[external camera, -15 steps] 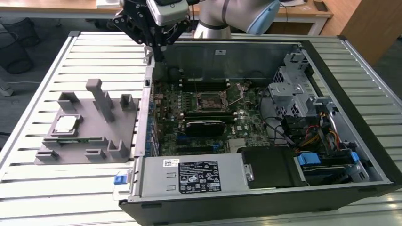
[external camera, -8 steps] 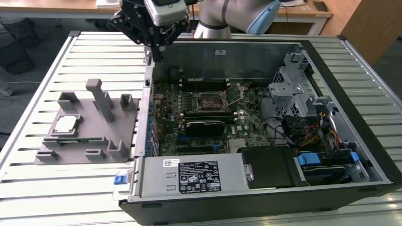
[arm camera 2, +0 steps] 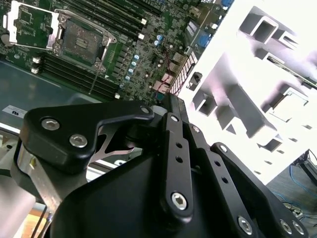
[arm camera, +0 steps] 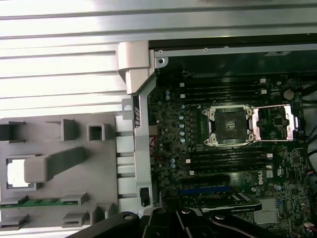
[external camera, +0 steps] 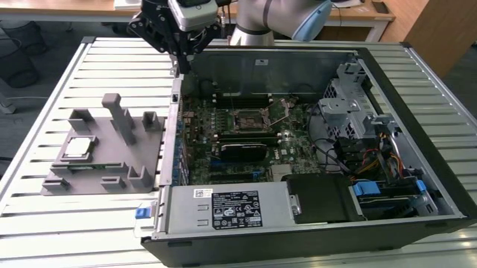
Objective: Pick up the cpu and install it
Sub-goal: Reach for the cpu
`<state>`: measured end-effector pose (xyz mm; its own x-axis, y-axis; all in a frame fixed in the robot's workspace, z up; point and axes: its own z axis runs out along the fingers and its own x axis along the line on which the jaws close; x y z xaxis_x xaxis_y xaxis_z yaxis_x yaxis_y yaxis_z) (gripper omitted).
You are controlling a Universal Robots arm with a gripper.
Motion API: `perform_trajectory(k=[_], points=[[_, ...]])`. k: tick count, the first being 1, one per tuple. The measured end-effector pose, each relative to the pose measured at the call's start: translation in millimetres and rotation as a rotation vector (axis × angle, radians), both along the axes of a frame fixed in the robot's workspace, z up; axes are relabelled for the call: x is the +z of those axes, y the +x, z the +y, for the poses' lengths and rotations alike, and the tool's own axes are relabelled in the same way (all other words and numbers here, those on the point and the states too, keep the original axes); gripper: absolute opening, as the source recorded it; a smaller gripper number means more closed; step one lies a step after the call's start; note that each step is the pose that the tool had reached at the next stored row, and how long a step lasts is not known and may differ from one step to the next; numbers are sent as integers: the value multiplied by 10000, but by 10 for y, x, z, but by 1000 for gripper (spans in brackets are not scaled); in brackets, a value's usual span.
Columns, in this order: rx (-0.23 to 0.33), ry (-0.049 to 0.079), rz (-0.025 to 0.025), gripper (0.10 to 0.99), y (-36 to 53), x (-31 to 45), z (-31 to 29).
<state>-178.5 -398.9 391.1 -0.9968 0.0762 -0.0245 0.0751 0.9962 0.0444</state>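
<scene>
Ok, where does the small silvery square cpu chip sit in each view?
Exterior view: the small silvery square cpu chip lies in the grey plastic fixture, at the exterior view's left.
First wrist view: it sits in a fixture recess, partly behind a grey post.
Second wrist view: glare whitens the fixture; the chip cannot be told apart.
Shared landmark: the open black square socket frame.

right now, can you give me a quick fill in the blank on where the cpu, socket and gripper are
In the exterior view the cpu rests on the grey fixture, to the ___ of the computer case.
The socket on the motherboard holds ___ chip.
The socket's metal cover is swung ___.
The gripper hangs ___ the case's wall.
Missing words: left; no; open; above.
</scene>
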Motion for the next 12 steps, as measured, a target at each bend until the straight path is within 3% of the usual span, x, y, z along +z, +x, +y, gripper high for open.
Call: perform_trajectory(k=[12], points=[[-1,0,0,106,-51,-3,0]])
